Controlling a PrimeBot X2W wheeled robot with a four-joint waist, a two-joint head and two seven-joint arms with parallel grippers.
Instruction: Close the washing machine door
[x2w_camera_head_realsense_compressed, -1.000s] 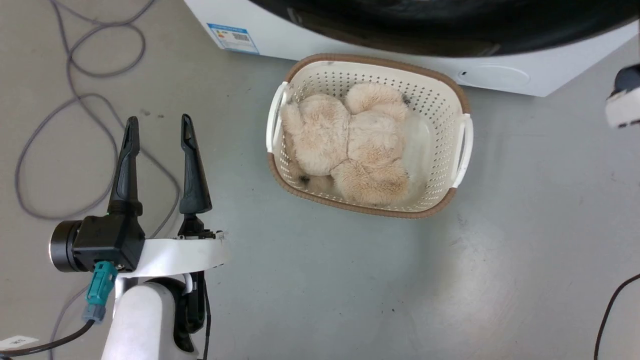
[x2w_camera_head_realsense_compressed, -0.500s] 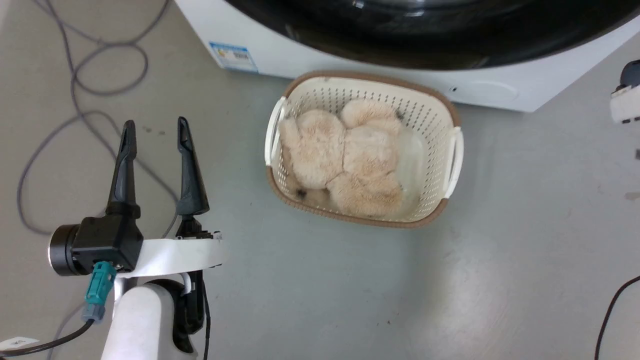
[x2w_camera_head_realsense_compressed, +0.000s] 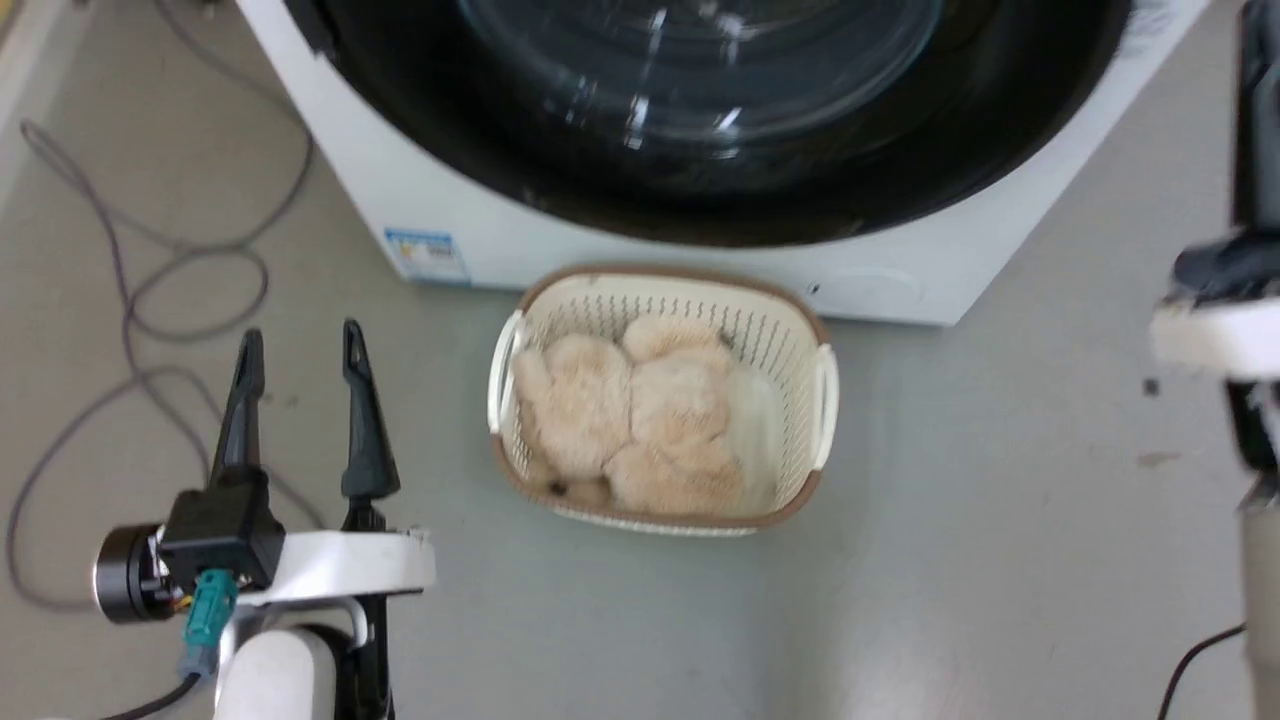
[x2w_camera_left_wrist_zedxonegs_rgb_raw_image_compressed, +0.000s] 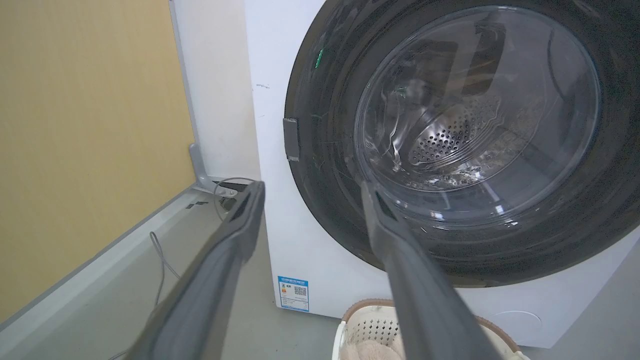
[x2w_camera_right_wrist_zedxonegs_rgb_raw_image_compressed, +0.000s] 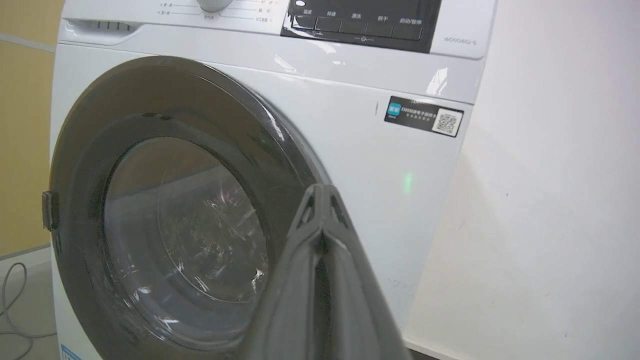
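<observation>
— Where's the washing machine door (x2w_camera_left_wrist_zedxonegs_rgb_raw_image_compressed: 470, 135) now?

— Lying flat against the front of the washing machine (x2w_camera_head_realsense_compressed: 430, 210), as far as I can see: black ring, clear glass bowl in the middle, and the steel drum showing through it. Whether it is latched I can't tell.

— And the arms?

— The left gripper (x2w_camera_head_realsense_compressed: 300, 345) hangs over the floor on the near left. Its two dark fingers stand well apart with nothing between them, and they point towards the machine. The right gripper (x2w_camera_right_wrist_zedxonegs_rgb_raw_image_compressed: 320, 195) is up on the right, fingers pressed together, also holding nothing. From its own camera the tips sit in front of the door's right rim, but I can't say whether they touch it.

— Anything else down there?

— A cream perforated basket (x2w_camera_head_realsense_compressed: 655, 300) on the floor just in front of the machine, with a fluffy beige plush toy (x2w_camera_head_realsense_compressed: 630, 420) inside it. A small blue label (x2w_camera_head_realsense_compressed: 425, 255) is stuck low on the machine's left corner, and grey cables (x2w_camera_head_realsense_compressed: 180, 260) loop across the floor at the far left.
</observation>
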